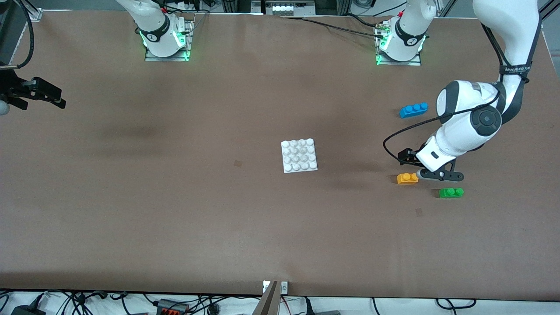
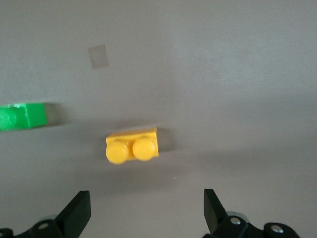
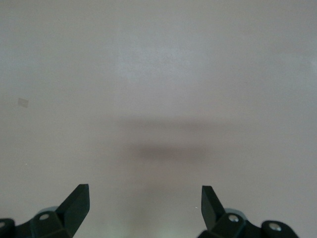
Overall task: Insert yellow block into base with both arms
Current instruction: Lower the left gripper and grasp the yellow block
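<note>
The yellow block (image 1: 407, 178) lies on the brown table toward the left arm's end, studs up. It also shows in the left wrist view (image 2: 132, 146). My left gripper (image 1: 437, 175) hangs low just beside it, open and empty (image 2: 147, 213), and the block lies a little ahead of the gap between the fingers. The white studded base (image 1: 299, 155) sits flat at the table's middle. My right gripper (image 1: 35, 94) waits at the right arm's end of the table, open and empty over bare table (image 3: 145, 210).
A green two-stud brick (image 1: 450, 192) lies beside the yellow block, slightly nearer the front camera, and also shows in the left wrist view (image 2: 22, 116). A blue three-stud brick (image 1: 413, 110) lies farther from the camera, by the left arm's elbow.
</note>
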Controlling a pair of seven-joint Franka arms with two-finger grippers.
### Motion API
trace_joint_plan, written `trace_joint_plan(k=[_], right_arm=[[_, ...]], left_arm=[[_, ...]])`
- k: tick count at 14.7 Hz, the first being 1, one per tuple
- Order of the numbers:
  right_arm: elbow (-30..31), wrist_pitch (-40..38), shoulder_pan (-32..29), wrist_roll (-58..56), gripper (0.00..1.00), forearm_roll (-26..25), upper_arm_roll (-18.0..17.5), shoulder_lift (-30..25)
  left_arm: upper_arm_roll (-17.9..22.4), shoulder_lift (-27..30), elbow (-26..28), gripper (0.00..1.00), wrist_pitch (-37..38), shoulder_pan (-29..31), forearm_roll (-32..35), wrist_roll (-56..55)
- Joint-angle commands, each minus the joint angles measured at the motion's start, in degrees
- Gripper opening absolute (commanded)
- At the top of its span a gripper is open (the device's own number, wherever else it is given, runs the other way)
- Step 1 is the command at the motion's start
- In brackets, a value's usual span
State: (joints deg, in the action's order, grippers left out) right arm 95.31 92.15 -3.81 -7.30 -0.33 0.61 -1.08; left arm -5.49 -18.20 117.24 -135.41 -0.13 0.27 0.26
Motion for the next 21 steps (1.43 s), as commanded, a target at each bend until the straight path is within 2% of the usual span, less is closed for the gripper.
trace_joint_plan(k=[1, 4, 7, 13, 21], right_arm=[[-1.18, -1.27, 0.03, 0.18, 1.00, -0.20, -0.26, 0.38], [-1.18, -1.27, 0.03, 0.18, 1.00, -0.20, -0.26, 0.38], [-1.18, -1.27, 0.03, 0.18, 1.00, -0.20, -0.34, 0.38], [-1.18, -1.54, 0.03, 0.27, 1.00, -0.20, -0.34, 0.38], [-1.18, -1.54, 0.12, 0.27, 1.00, -0.20, -0.43, 0.38]], left_arm=[[0.04, -3.15, -0.26, 1.00, -4.32, 1.62, 1.31, 3.69], [0.05, -5.79, -0.35, 1.00, -7.94, 3.29, 1.40, 6.32], [0.04, -7.11, -0.79, 1.00, -8.21, 3.47, 0.88, 5.10], [-0.22, -8.26, -1.75, 1.00, -8.03, 2.33, 0.79, -4.65], [-0.22, -10.27, -2.10, 1.00, -8.29, 1.72, 0.87, -4.31]])
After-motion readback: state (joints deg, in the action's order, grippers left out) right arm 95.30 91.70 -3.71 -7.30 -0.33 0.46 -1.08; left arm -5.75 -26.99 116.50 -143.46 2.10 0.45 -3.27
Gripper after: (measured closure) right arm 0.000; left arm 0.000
